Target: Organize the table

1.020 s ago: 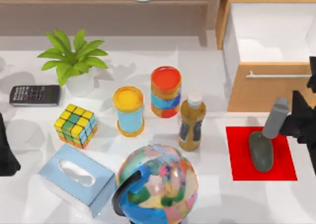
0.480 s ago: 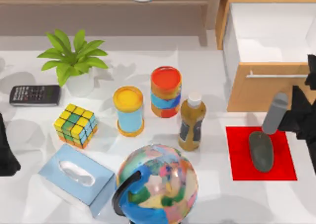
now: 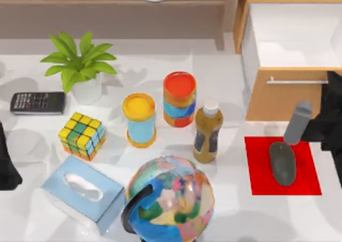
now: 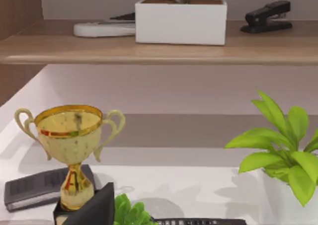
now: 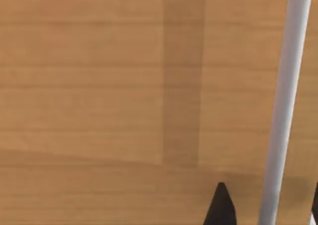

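The white table holds a dark grey mouse lying on a red mat at the right. My right gripper hovers just behind the mat, in front of the wooden drawer front, with a grey cylinder jutting from it above the mouse and apart from it. In the right wrist view my right gripper is open, black fingertips spread before the wood and its silver handle. My left gripper is parked at the left edge.
On the table stand a globe, tissue box, puzzle cube, calculator, potted plant, two cans and a brown bottle. The open drawer is at the back right. A gold trophy stands near the left arm.
My right gripper has moved from beside the drawer handle to around it. The mouse stays on the red mat. The left arm has not moved.
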`<action>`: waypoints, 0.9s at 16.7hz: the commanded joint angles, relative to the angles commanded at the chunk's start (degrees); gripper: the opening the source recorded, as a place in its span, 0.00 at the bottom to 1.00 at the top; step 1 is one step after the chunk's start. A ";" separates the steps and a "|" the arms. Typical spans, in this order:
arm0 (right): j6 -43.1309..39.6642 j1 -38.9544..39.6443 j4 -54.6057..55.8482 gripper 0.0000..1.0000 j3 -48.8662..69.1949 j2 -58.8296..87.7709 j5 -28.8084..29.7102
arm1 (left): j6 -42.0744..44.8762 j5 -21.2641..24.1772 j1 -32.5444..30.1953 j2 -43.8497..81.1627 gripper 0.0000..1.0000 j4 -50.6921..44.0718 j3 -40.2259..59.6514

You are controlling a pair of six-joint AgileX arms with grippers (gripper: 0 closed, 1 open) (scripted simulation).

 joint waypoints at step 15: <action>0.13 -0.93 -2.14 0.00 3.41 0.87 -0.78 | 0.00 0.00 0.00 0.00 1.00 0.00 0.00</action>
